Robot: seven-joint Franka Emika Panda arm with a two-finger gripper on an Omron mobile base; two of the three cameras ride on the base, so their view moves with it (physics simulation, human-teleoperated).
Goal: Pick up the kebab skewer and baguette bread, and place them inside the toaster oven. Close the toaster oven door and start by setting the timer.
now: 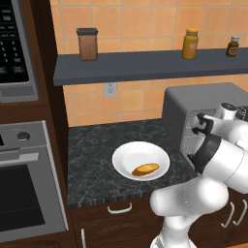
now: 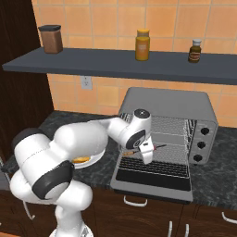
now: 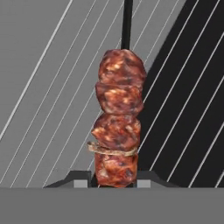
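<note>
Kebab skewer (image 3: 118, 127) sits clamped in the jaws, its long axis running straight out from the gripper (image 2: 147, 155) over the wire rack (image 2: 159, 139) of the open toaster oven (image 2: 185, 109). Baguette bread (image 1: 145, 169) lies on the white plate (image 1: 126, 155) on the table (image 1: 92, 164).

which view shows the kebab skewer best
The hand view: the thin stick of reddish-brown meat chunks, the kebab skewer, sits close up, clamped in the gripper above wire rack bars. The right base view shows a small sliver; the left base view hides it.
</note>
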